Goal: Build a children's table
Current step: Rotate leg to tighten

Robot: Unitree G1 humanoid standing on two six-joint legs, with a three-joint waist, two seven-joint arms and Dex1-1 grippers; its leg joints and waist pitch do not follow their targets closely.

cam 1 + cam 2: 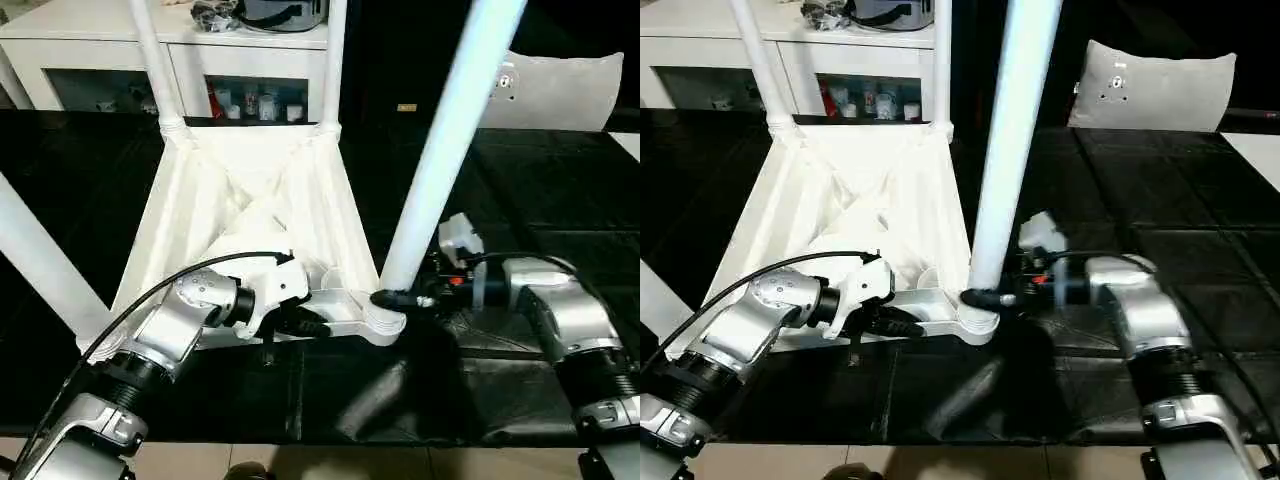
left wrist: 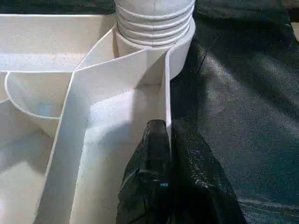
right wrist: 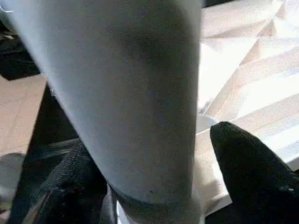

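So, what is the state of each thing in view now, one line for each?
Table top: upside down, ribbed underside up.
Near right leg: standing in its corner socket.
Far legs: standing in their sockets.
Left tool: shut on the table top's rim.
Right tool: open around the near right leg's base.

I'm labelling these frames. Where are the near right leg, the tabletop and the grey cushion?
near right leg [image 1: 440, 160], left eye view, mid shaft.
tabletop [image 1: 190, 200], left eye view, left side wall.
grey cushion [image 1: 1160, 90], right eye view, its front face.
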